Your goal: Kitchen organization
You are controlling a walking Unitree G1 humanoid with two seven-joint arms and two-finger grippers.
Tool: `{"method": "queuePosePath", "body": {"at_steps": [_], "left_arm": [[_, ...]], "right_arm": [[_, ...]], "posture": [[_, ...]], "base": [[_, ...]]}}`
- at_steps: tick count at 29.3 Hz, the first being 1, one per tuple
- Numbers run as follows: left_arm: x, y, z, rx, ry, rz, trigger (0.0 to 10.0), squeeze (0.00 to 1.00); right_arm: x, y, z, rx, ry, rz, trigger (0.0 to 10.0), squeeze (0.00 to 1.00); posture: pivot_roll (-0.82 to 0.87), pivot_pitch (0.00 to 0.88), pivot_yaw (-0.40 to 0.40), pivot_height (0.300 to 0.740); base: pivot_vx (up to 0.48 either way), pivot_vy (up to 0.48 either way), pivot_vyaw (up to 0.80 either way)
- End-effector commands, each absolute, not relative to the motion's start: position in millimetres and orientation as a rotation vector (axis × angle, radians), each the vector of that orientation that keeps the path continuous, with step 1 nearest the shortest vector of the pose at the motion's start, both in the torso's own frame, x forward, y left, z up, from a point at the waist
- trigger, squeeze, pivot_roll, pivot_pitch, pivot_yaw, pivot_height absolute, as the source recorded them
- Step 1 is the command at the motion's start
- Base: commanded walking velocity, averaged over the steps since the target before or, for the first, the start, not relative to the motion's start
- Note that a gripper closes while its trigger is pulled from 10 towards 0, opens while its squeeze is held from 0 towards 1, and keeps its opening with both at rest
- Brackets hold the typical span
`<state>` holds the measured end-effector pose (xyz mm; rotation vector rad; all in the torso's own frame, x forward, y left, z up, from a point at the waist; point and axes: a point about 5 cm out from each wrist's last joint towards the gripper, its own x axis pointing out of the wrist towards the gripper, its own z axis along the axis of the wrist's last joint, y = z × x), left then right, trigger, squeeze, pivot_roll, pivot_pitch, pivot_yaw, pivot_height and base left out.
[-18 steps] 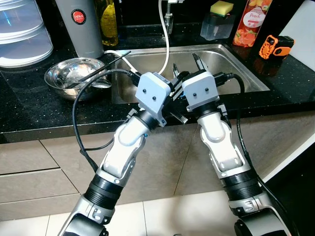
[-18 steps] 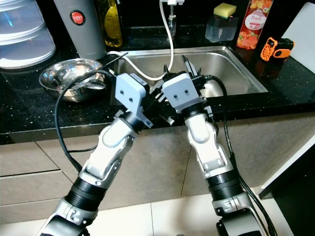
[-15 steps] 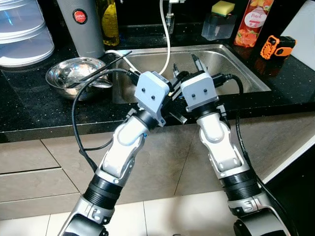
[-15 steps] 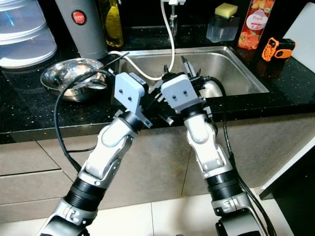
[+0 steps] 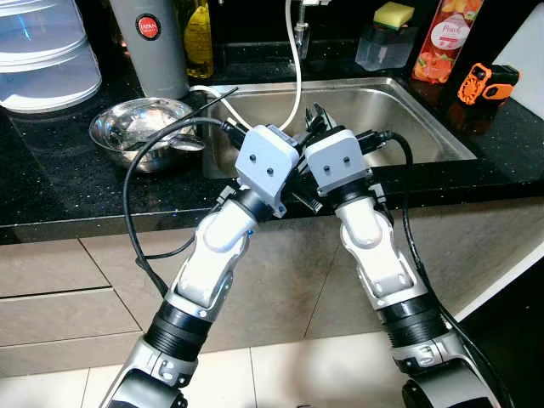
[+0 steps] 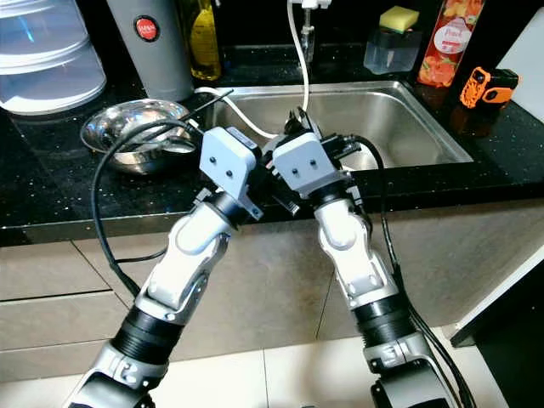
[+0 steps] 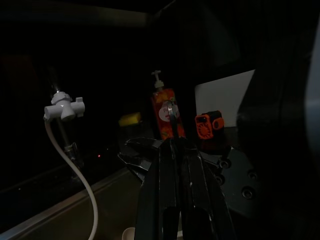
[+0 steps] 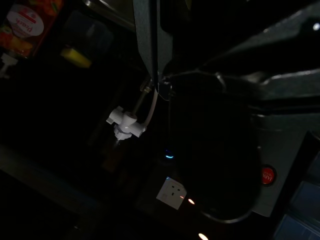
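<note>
Nearest, the two arms rise together in front of the worktop (image 5: pixel 76 191) edge, wrists crossing close over the near rim of the sink (image 5: pixel 442 127). The left gripper (image 7: pixel 172 150) has its fingers pressed together w/ a utensil between them. The right gripper (image 5: pixel 316 115) points up over the basin, fingers look nearly together and empty; its wrist view is too dark to confirm.

A utensil is already held in the left gripper, so I judge the step is a handover between the grippers. The steel bowl (image 5: pixel 140 129) sits on the worktop just left of the sink, w/ a dark utensil across it, near the left arm.

To do it well: separate the arms only after the handover, they are almost touching. Mind the white hose (image 5: pixel 293 81) hanging into the sink.

Farther: grey canister (image 5: pixel 149 42), clear stacked container (image 5: pixel 42 51), sponge holder (image 5: pixel 382 42), peach soap bottle (image 5: pixel 442 38), orange tool (image 5: pixel 484 81).
</note>
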<state>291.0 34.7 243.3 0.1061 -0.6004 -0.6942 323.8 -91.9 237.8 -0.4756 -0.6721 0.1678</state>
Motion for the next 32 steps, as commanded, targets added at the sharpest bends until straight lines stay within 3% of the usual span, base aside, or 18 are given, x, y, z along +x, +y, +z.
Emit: {"method": "queuePosePath", "body": {"at_steps": [1,2,3,4,5,7,8,15,24,28,31,32], "left_arm": [[292,41,246,0.1,-0.609,-0.672,10.0,0.36],[292,41,246,0.1,-0.609,-0.672,10.0,0.36],[293,43,244,0.095,-0.593,-0.65,10.0,1.0],[293,43,244,0.095,-0.593,-0.65,10.0,1.0],[293,44,242,0.097,-0.585,-0.638,10.0,0.61],[293,46,241,0.099,-0.579,-0.63,10.0,0.61],[292,48,240,0.103,-0.573,-0.631,10.0,0.0],[292,60,233,0.14,-0.554,-0.607,10.0,0.0],[289,67,232,0.167,-0.548,-0.569,10.0,0.0],[286,73,231,0.178,-0.537,-0.533,10.0,0.0],[286,77,230,0.178,-0.531,-0.51,10.0,0.0],[285,80,230,0.177,-0.527,-0.497,10.0,0.0]], "right_arm": [[326,-94,233,-0.483,-0.646,0.167,0.0,0.0],[326,-94,233,-0.483,-0.646,0.167,0.0,0.0],[329,-95,232,-0.477,-0.632,0.153,0.0,0.0],[329,-95,232,-0.477,-0.632,0.153,0.0,0.0],[331,-97,231,-0.467,-0.618,0.141,5.6,0.0],[333,-98,231,-0.458,-0.605,0.13,5.6,0.0],[336,-99,230,-0.43,-0.583,0.117,10.0,0.0],[359,-102,227,-0.342,-0.475,0.112,10.0,0.0],[388,-79,234,-0.143,-0.372,0.16,10.0,0.0],[397,-66,195,-0.122,-0.083,0.204,10.0,0.0],[395,-64,176,-0.136,0.021,0.222,10.0,0.0],[394,-64,169,-0.133,0.052,0.224,10.0,0.13]], "posture": [[0.04,0.0,-0.022,0.74],[0.04,0.0,-0.022,0.74],[0.04,0.0,-0.024,0.74],[0.04,0.0,-0.024,0.74],[0.05,0.0,-0.024,0.74],[0.05,0.0,-0.024,0.74],[0.05,0.0,-0.025,0.74],[0.06,0.0,-0.023,0.74],[0.12,0.0,-0.027,0.74],[0.16,0.0,-0.042,0.74],[0.18,0.0,-0.05,0.74],[0.18,0.0,-0.051,0.74]], "base": [[0.0,0.0,0.0],[0.0,0.0,0.0],[0.0,0.0,0.0],[0.0,0.0,0.0],[0.0,0.0,0.0],[0.0,0.0,0.0],[0.0,0.0,0.0],[0.0,0.0,0.0],[0.0,0.0,0.0],[0.0,0.0,0.0],[0.0,0.0,0.0],[0.0,0.0,0.0]]}}
